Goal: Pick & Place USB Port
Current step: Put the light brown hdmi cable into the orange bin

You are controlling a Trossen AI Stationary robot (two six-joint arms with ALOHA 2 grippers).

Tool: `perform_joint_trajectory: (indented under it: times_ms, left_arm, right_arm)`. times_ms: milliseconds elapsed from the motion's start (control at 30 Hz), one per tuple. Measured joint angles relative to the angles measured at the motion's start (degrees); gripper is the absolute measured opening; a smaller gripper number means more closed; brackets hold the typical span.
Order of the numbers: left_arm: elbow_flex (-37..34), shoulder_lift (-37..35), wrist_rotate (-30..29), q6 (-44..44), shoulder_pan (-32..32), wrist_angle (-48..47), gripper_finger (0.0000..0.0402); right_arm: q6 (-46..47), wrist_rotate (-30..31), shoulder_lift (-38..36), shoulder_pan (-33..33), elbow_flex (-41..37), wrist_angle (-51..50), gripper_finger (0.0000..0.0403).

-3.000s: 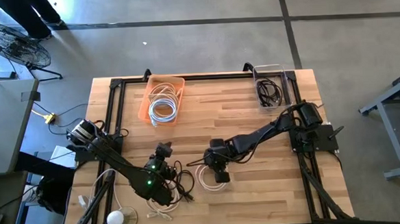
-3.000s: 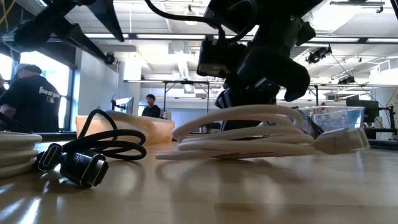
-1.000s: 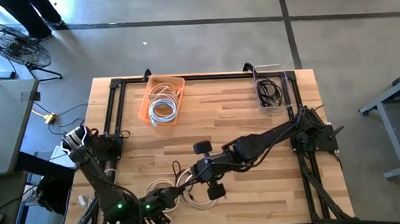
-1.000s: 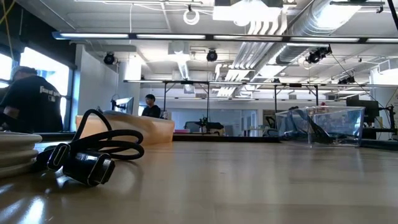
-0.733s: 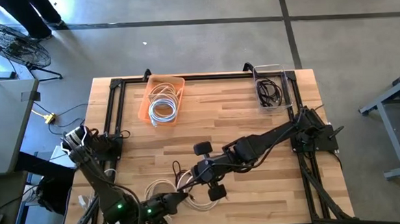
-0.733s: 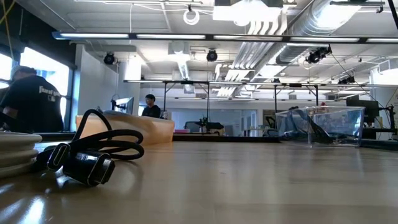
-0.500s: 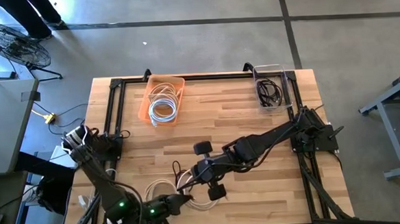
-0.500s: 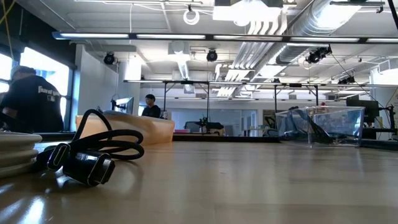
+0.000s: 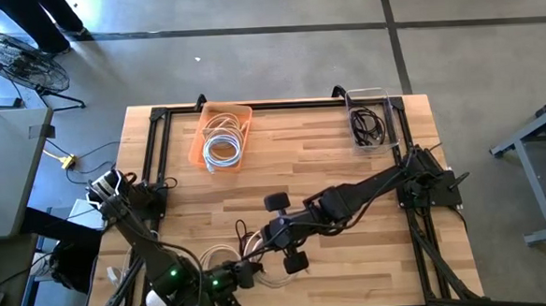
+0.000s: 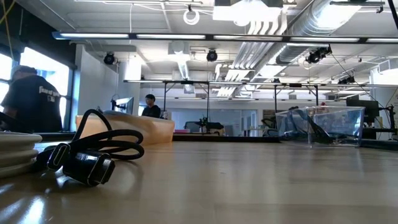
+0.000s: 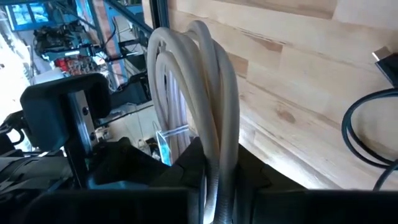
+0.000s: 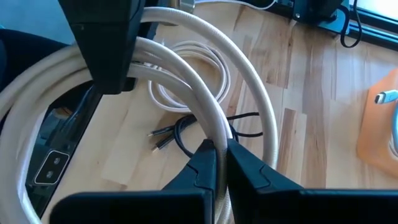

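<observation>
Both hands pinching 1 white cable coil (image 12: 186,87): left hand (image 11: 214,186), right hand (image 12: 221,165). Lifted off the surface (image 9: 329,150); likely orange bin (image 9: 236,111) placement left.

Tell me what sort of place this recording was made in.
Probably an open robotics lab or workshop: a concrete floor around the wooden table, exposed ceiling ducts, and more frames and benches behind.

The concrete floor (image 9: 249,60) lay grey, crossed by dark seams. A floor fan (image 9: 11,59) stood near a person (image 10: 28,102) in black. Ducts (image 10: 292,25) and strip lights (image 10: 118,36) ran across the ceiling.
</observation>
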Motion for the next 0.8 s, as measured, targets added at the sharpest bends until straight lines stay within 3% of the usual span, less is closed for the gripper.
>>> perform_joint_trajectory:
  times_ms: [200,467,800]
  left_arm:
    - [0.0,0.0,-0.32,0.02,0.0,-0.18,0.0031]
    - [0.0,0.02,0.0,0.2,-0.15,-0.34,0.0031]
    - [0.0,0.02,0.81,-0.28,-0.15,-0.4,0.0031]
  right_arm:
    - [0.08,-0.03,0.0,0.08,0.0,0.0,0.0014]
    - [0.57,-2.88,0.0,0.05,0.0,0.02,0.0088]
    - [2.29,-3.24,0.0,0.08,0.0,-1.11,0.0147]
